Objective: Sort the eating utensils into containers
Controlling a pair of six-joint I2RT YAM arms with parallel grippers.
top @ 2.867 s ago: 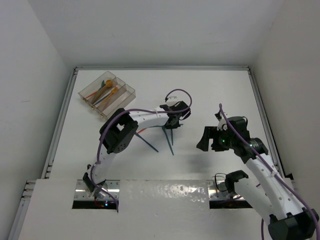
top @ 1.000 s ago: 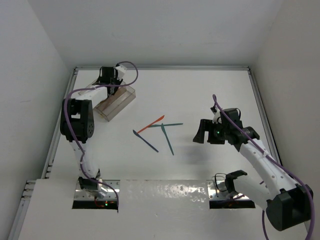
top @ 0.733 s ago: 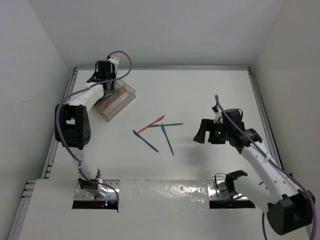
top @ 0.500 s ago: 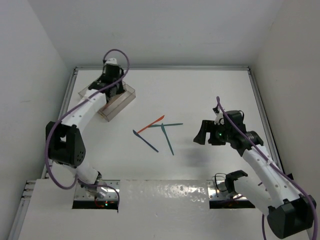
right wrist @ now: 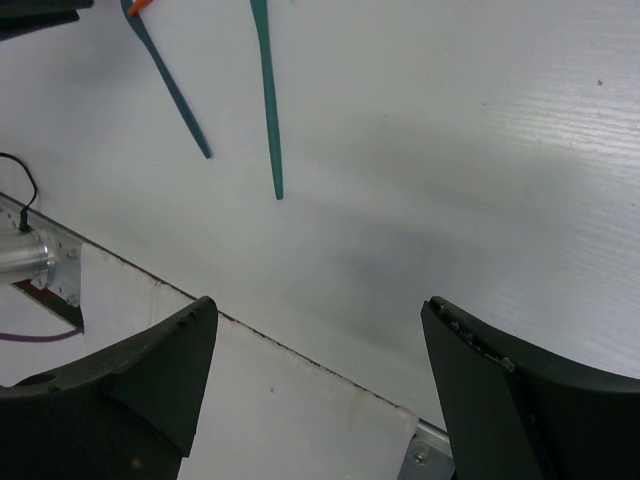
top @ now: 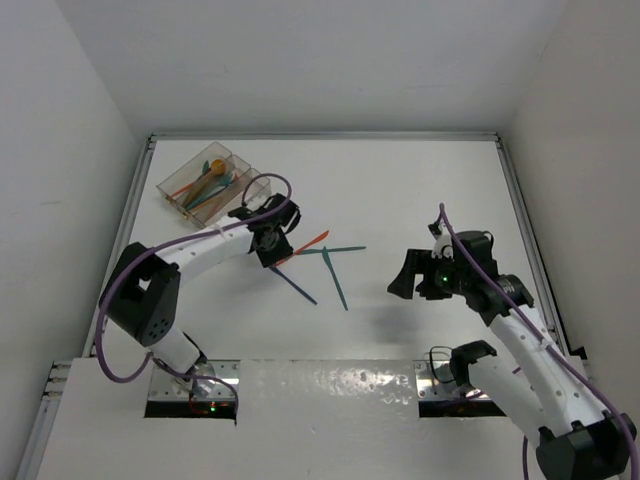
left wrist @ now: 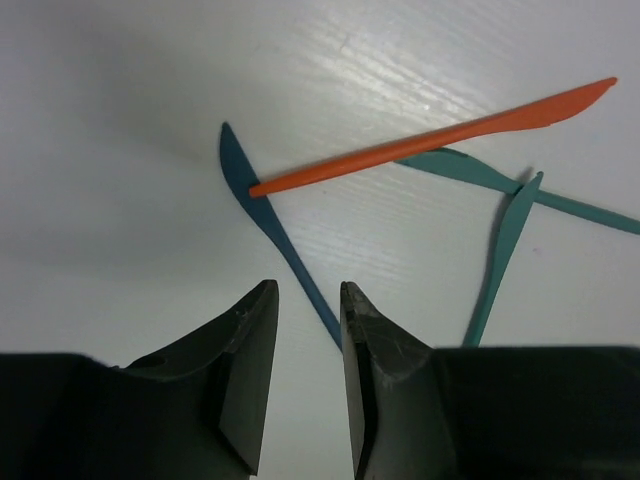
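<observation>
The clear three-compartment tray [top: 258, 184] stands at the back left and holds several orange and teal utensils. Loose on the table lie an orange knife [top: 310, 243], two teal utensils [top: 345, 249] [top: 338, 282] and a dark blue knife [top: 296, 284]. My left gripper [top: 268, 243] hovers just left of them, its jaws a narrow gap apart and empty. In the left wrist view the gripper [left wrist: 307, 295] is above the dark blue knife [left wrist: 268, 220], with the orange knife [left wrist: 440, 135] lying across it. My right gripper [top: 405, 280] is wide open and empty to the right of the utensils.
The right wrist view shows a teal utensil [right wrist: 267, 100] and the dark blue knife [right wrist: 165, 80] at the top left, and the table's raised front plate [right wrist: 250, 400] below the gripper [right wrist: 320, 310]. White walls enclose the table on three sides.
My left gripper has swung from over the tray down and right to the loose utensils in the middle. The tray is uncovered again. The right arm has barely moved.
</observation>
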